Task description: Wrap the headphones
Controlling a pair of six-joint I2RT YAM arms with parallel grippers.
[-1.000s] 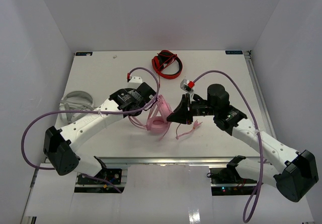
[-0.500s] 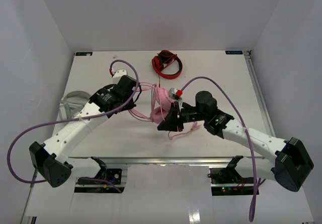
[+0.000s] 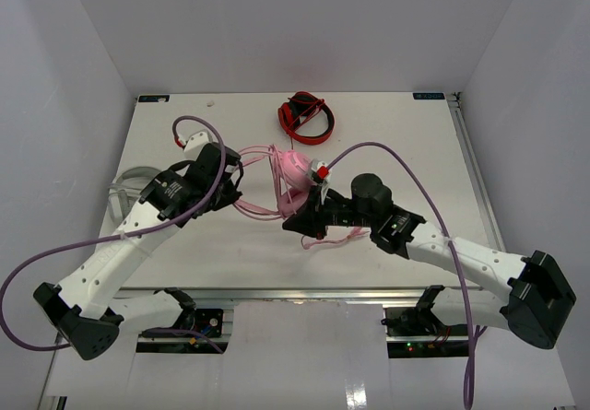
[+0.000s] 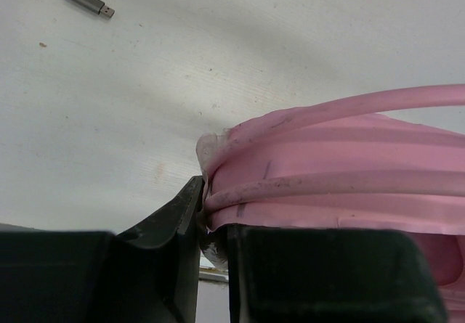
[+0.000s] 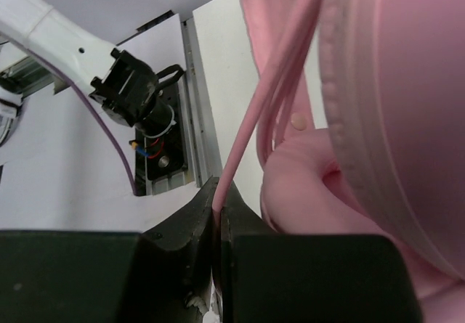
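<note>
Red-and-black headphones [image 3: 297, 113] far centre of table [image 3: 406, 134]; grey-white headphones [image 3: 123, 189] at left edge

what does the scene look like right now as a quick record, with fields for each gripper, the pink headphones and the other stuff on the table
left gripper: shut on the headband, which has cable turns lying across it
right gripper: shut on the cable, beside an ear cup
pink headphones: centre of the table, between both grippers
loose cable: a loop lies near the right gripper
other items: red-and-black headphones at the far edge; grey-white headphones at the left side
</note>
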